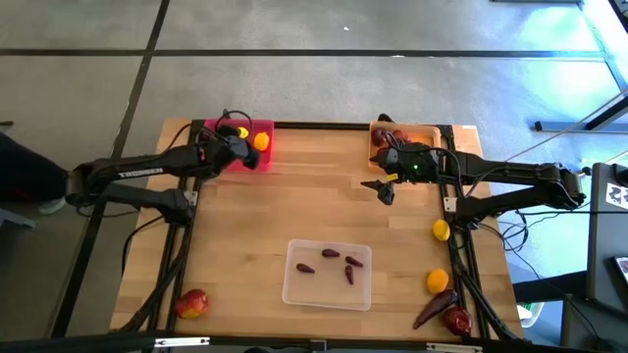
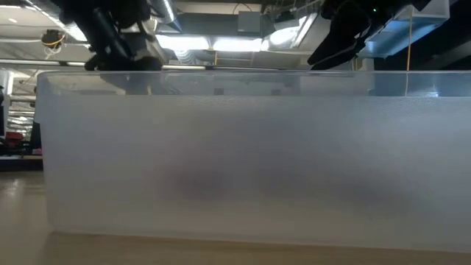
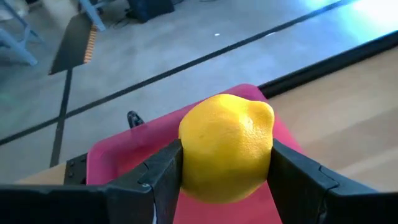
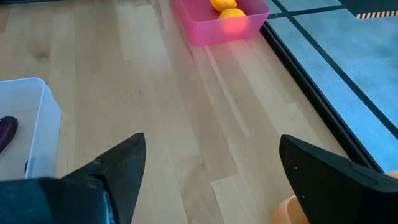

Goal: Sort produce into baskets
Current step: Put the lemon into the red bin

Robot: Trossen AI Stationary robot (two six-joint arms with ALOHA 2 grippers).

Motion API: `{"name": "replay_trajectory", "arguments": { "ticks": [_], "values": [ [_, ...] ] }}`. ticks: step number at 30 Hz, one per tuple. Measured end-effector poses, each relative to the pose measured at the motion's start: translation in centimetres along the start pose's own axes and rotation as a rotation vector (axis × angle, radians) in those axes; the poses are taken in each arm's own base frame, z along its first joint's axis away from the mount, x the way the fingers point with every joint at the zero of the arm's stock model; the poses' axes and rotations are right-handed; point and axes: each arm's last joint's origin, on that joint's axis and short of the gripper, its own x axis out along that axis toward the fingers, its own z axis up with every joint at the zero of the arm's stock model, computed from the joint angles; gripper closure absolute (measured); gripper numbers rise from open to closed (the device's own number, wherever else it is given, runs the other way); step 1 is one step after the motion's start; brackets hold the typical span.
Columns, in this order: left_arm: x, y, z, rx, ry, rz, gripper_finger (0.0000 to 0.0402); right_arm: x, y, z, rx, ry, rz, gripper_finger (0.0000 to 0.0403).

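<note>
My left gripper is at the far left, shut on a yellow lemon over the right end of the pink tray. My right gripper is open and empty. It hovers over bare table just in front of the orange tray, which holds dark red fruit. The clear tray stands near the front middle with several small purple pods on its floor. In the low view its wall fills the picture. My left gripper pinches the lemon's two opposite sides between its two fingers, with the lemon's pointed end away from the wrist. The lemon sits over the pink tray's floor. I cannot tell whether it rests on the floor.
Loose produce lies on the table. A red-yellow fruit is at the front left. A lemon, an orange fruit, a long purple pod and a red fruit lie along the right edge. Bare wood lies between the trays.
</note>
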Motion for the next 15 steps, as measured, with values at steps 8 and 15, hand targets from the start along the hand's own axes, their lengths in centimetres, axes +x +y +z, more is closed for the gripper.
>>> {"name": "replay_trajectory", "arguments": {
  "ticks": [8, 15],
  "values": [
    [3.9, 0.4, -1.3, -0.024, 0.059, 0.040, 0.0202, 0.0, 0.0, 0.0, -0.003, 0.000, 0.000, 0.0072],
    [7.0, 1.2, -2.1, -0.034, 0.215, -0.009, 0.0201, 0.0, 0.0, 0.0, -0.004, 0.000, 0.000, 0.0072]
  ]
}}
